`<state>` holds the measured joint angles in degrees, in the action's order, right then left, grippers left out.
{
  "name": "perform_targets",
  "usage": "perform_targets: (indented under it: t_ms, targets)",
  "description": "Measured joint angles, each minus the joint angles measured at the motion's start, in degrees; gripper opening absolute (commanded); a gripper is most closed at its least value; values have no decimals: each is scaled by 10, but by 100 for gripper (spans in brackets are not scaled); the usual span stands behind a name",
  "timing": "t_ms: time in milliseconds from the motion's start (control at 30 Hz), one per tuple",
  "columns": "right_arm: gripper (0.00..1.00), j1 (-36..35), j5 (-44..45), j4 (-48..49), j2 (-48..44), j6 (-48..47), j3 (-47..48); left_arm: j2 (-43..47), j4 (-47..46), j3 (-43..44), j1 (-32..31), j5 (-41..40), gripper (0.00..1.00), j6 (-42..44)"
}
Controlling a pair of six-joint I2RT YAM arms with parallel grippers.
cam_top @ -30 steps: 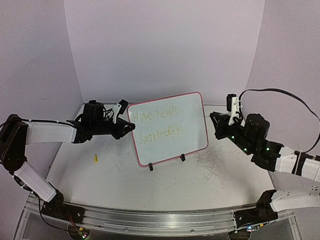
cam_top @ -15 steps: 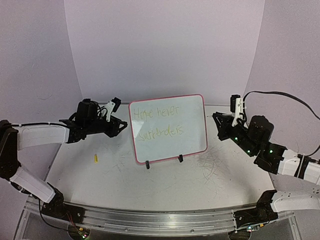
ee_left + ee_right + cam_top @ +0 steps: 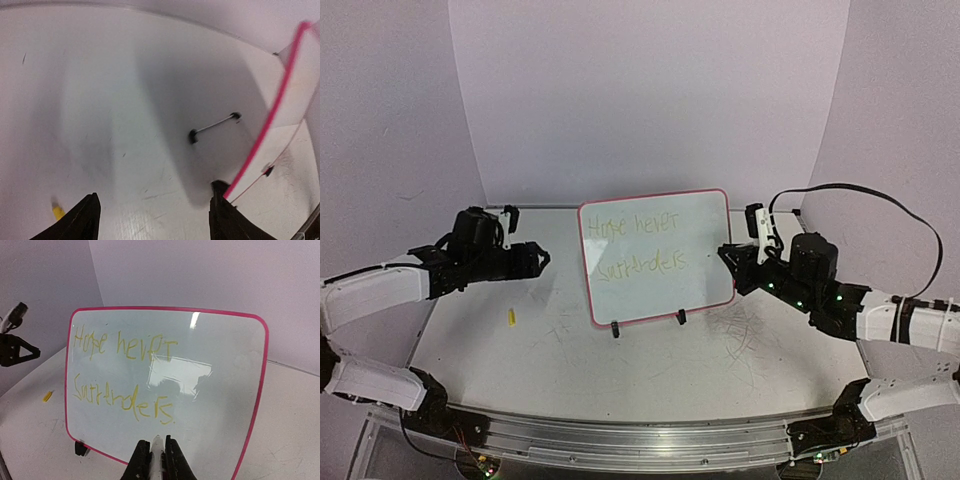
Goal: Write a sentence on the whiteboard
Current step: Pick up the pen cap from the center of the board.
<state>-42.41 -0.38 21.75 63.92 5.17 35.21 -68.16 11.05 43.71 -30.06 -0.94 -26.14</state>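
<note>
left end effector (image 3: 533, 258) has backed off leftward, jaws spread, empty | whiteboard (image 3: 705, 235) stands free at the far middle of the tabletop (image 3: 620, 375), sentence (image 3: 638, 247) complete | right end effector (image 3: 156, 444) clamps white marker (image 3: 157, 462) | task looks finished

The whiteboard (image 3: 658, 255) is white inside a thin pink-red frame. Ahead of the right gripper (image 3: 154, 456) and its black fingers (image 3: 141, 460), the sentence (image 3: 640, 268) runs across the board in two lines of faint yellow-green strokes. The marker (image 3: 157, 452) between those fingers is white. Two black clip feet (image 3: 681, 318) show under the frame. The left gripper (image 3: 152, 220) has dark fingers (image 3: 85, 220) too. Just beside one of them a small yellow piece (image 3: 58, 212) lies on the white table (image 3: 560, 370), which carries thin grey scratch marks (image 3: 735, 325).
</note>
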Motion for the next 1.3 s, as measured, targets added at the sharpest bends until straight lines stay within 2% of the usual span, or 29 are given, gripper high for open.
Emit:
perform_targets:
  t_ms: [133, 300, 433, 600, 800, 1100, 1300]
  targets:
    - [0, 0, -33, -6, 28, -1, 20, -66, 115, 2, 4, -42, 73, -77]
    - [0, 0, -51, -10, 31, -5, 28, -81, 174, 0, 49, -72, 68, -127]
    - [0, 0, -56, -14, 31, -5, 30, -130, 175, 3, 84, -80, 58, -129]
    - [0, 0, -57, -19, 31, -4, 30, -204, 174, 4, 87, -67, 46, -120]
    - [0, 0, -55, -20, 31, -4, 30, -220, 173, 5, 88, -68, 22, -109]
    - [0, 0, -48, -30, 30, 3, 37, -230, 176, 12, 78, -93, 10, -93]
    - [0, 0, -45, -35, 29, 24, 50, -212, 160, 12, 59, -86, 5, -90]
